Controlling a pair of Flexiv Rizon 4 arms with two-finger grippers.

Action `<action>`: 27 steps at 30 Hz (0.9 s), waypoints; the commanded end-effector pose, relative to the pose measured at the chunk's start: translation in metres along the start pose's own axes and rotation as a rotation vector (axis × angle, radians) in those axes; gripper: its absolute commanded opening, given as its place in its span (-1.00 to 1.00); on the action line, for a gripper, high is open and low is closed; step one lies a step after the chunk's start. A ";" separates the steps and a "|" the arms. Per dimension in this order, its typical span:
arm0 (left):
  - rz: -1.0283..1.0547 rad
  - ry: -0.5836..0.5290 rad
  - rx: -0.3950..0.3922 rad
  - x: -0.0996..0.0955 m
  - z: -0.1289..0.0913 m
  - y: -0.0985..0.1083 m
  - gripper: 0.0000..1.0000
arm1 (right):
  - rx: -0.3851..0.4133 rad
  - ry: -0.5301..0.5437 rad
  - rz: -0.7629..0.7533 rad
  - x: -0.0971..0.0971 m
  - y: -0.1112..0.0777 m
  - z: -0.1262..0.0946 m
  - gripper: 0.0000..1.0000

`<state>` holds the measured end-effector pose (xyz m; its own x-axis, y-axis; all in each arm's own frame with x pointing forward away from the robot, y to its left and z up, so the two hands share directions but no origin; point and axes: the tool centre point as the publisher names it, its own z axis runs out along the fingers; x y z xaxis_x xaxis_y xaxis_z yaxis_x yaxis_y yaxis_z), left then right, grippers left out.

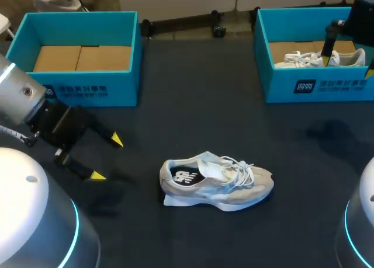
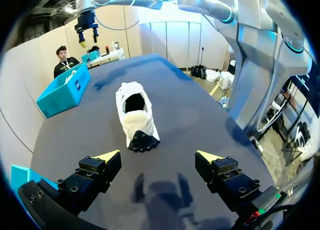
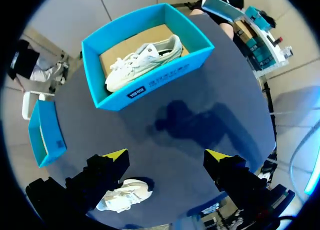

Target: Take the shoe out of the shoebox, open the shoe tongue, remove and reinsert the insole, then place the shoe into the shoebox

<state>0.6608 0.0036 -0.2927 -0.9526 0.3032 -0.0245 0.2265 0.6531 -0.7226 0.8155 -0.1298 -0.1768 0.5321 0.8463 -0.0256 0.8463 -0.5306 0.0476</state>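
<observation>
The left tool (image 1: 107, 158) (image 2: 157, 157) has its two fingers spread wide and it pinches nothing; it hangs over the dark surface (image 1: 193, 93) near the left side. The shoe (image 1: 219, 183) (image 2: 136, 115) (image 3: 125, 195) stands on its sole near the middle of the surface, out of both boxes, to the right of this tool and apart from it. In the left wrist view the shoe lies straight ahead of the tool, in line with the gap between the fingers, with its heel end turned to the tool and its toe pointing away. Its laces are loose, and the head view shows the insole inside the opening. The right tool (image 3: 166, 156) (image 2: 88, 38) is also spread and it carries nothing. It hangs high in front of the right box (image 1: 315, 87) (image 3: 150, 84), at the far right of the surface, and it is well apart from the shoe on the surface. In the right wrist view this box lies ahead of the tool, and a second shoe (image 1: 318, 59) (image 3: 142, 59), pale with white laces, lies inside it on the brown cardboard bottom. The left box (image 1: 87, 81) (image 3: 45, 135) stands at the far left of the surface, behind the left tool, and its brown cardboard bottom shows. Both boxes are blue and open at the top.
</observation>
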 end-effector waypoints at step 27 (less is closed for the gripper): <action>0.012 -0.028 0.105 0.008 0.041 0.014 1.00 | -0.062 0.064 -0.192 0.027 -0.089 0.016 1.00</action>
<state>0.6450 -0.0140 -0.3301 -0.9566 0.2861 -0.0546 0.2167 0.5738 -0.7898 0.7571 -0.0572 -0.1960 0.3572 0.9339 0.0146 0.9282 -0.3567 0.1057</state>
